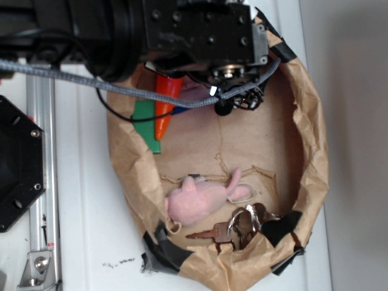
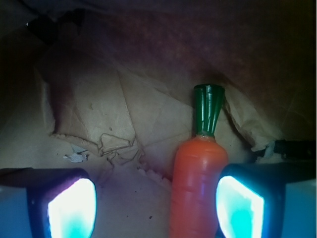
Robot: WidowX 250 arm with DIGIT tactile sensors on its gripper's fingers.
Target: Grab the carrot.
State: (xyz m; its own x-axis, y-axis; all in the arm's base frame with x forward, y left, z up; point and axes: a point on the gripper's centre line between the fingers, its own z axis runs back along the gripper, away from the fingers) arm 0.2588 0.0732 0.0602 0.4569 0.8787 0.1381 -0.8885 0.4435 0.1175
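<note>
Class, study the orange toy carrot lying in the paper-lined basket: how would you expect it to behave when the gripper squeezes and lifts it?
The carrot looks smooth and glossy, so it may slip between the gripper pads. Its rounded, tapered body suggests it could roll or squirt sideways, especially since it sits nearer one finger. It appears moulded and rigid, probably light, so it should not flop.

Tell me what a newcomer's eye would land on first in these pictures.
In the wrist view, the bright orange carrot stands out, lying between the fingers of the open gripper, close against the right-hand one, green stem pointing away. In the exterior view, the eye goes to the pink plush low in the brown paper bag, with keys beside it.
</note>
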